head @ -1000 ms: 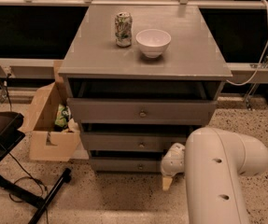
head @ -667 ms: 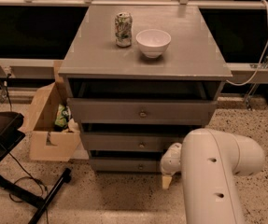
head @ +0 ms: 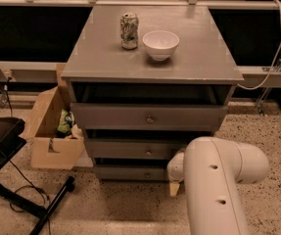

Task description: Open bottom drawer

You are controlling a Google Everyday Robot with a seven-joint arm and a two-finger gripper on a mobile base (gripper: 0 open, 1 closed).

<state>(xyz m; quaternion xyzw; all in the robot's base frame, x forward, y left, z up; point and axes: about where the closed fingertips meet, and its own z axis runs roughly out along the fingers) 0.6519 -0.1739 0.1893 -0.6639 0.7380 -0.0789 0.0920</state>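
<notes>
The bottom drawer (head: 130,173) is the lowest of three grey drawers in the cabinet, with a small round knob (head: 148,175) at its middle. Its front sits a little back from the drawers above. My white arm (head: 218,180) fills the lower right of the camera view. My gripper (head: 175,176) is at the drawer's right end, just right of the knob, with a pale fingertip (head: 174,189) pointing down. Whether it touches the drawer is hidden by the arm.
On the cabinet top (head: 199,62) stand a green can (head: 129,31) and a white bowl (head: 160,44). An open cardboard box (head: 54,131) sits on the floor at the left. A black stand with legs (head: 27,199) lies at the lower left.
My arm has shifted slightly left, closer to the cabinet front. The gripper stays at the right end of the bottom drawer. The drawers have not moved.
</notes>
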